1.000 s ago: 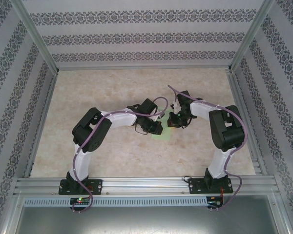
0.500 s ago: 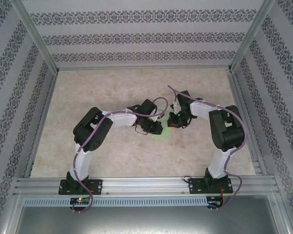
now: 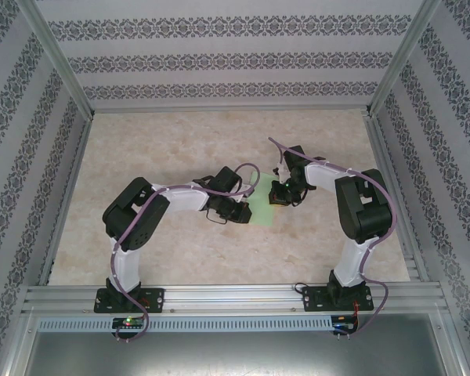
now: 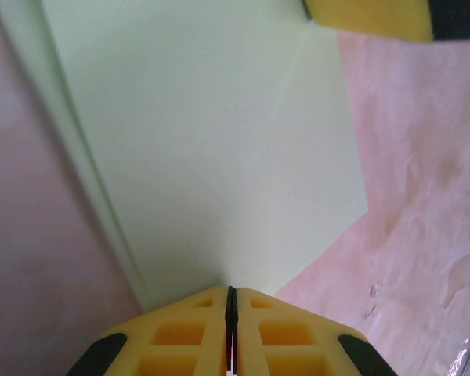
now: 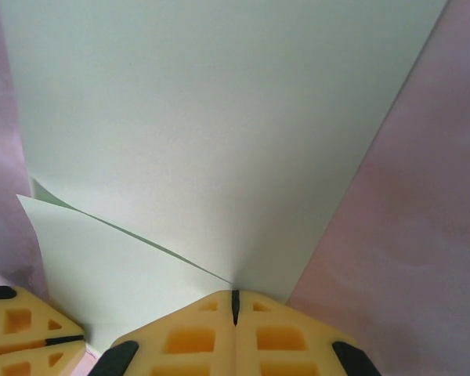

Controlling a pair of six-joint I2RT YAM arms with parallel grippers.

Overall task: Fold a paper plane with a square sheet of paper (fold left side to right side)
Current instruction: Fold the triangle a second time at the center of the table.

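Lying mid-frame on the tabletop (image 3: 180,141), the sheet (image 3: 260,213) runs top to bottom; left jaws, closed, touch its left edge, right jaws, closed, touch its right edge about midway down, both equally near, so the fold should likely carry rightward.

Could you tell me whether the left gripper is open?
No, the left gripper is shut, its yellow fingers meeting along a thin seam.

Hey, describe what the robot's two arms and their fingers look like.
Both the left arm and the right arm have white links between bulky black joints, with a lavender cable trailing along each. The fingers are yellow blocks with moulded rectangular pockets and black edging.
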